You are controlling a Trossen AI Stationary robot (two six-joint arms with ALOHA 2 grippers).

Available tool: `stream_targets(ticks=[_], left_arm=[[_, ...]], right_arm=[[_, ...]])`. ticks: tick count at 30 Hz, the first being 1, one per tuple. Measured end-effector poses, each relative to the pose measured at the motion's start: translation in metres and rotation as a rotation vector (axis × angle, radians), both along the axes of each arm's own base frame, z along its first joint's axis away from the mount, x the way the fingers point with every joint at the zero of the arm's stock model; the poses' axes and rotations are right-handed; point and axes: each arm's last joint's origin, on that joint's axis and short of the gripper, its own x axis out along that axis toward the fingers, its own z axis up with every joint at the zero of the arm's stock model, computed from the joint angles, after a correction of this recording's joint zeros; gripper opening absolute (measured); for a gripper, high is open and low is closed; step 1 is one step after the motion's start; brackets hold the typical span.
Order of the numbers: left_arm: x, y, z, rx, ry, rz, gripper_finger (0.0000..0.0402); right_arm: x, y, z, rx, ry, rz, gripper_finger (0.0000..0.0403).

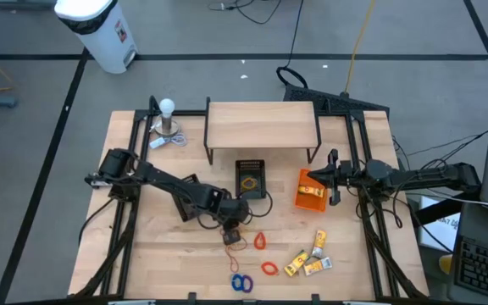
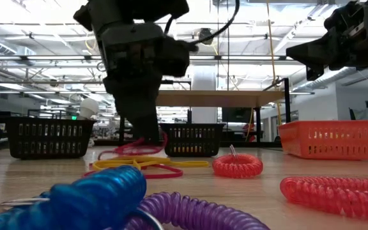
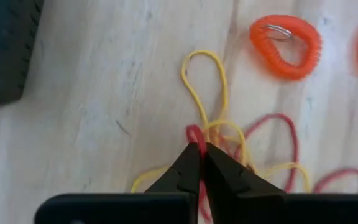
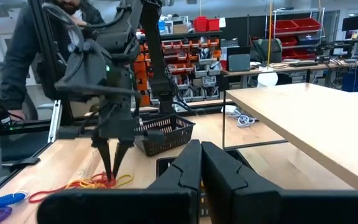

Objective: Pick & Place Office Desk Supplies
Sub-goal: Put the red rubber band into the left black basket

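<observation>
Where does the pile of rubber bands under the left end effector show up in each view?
High view: rubber bands, lower centre, at the left end effector.
Low view: left of centre, yellow and red loops on the tabletop.
Left wrist view: centre, at the tips of the closing fingers.
Right wrist view: lower left.
Shared landmark: the black mesh bin, though hardly seen in the left wrist view.
</observation>
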Motion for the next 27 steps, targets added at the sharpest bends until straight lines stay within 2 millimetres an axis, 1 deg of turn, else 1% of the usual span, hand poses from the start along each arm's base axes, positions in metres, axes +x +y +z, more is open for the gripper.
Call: stream_targets(ticks=[2, 5, 7, 11, 14, 18, 20, 22, 24, 27], left_arm=[[0.002, -0.002, 0.010, 0.001, -0.035, -0.023, 0.0007], [-0.002, -0.005, 0.030, 0.002, -0.084, -0.064, 0.0007], [-0.006, -0.008, 0.047, 0.005, -0.142, -0.100, 0.0008], [-0.023, -0.012, 0.087, 0.021, -0.266, -0.146, 0.0005], [-0.042, -0.016, 0.119, 0.046, -0.372, -0.177, 0.0007], [-0.076, -0.017, 0.160, 0.122, -0.498, -0.205, 0.0004], [-0.094, -0.016, 0.175, 0.170, -0.552, -0.213, 0.0007], [-0.113, -0.012, 0.186, 0.202, -0.595, -0.231, 0.0006], [-0.130, -0.006, 0.190, 0.226, -0.625, -0.231, 0.0003], [-0.158, 0.001, 0.186, 0.286, -0.672, -0.273, 0.0006]], right_arm=[[0.000, 0.000, 0.000, 0.000, 0.003, 0.000, 0.0000], [0.001, 0.000, -0.001, 0.000, 0.010, 0.000, 0.0000], [0.001, 0.000, -0.001, 0.000, 0.014, -0.001, 0.0000], [0.002, 0.000, -0.001, 0.003, 0.014, -0.002, 0.0000], [0.003, 0.000, -0.002, 0.011, 0.022, 0.000, 0.0000], [0.003, 0.000, -0.003, 0.026, 0.024, 0.001, 0.0000], [0.003, 0.000, -0.002, 0.036, 0.018, 0.003, 0.0000], [0.004, 0.000, -0.002, 0.037, 0.017, 0.005, 0.0000], [0.004, 0.000, -0.002, 0.037, 0.020, 0.005, 0.0000], [0.005, 0.000, -0.004, 0.039, 0.034, 0.005, 0.0000]])
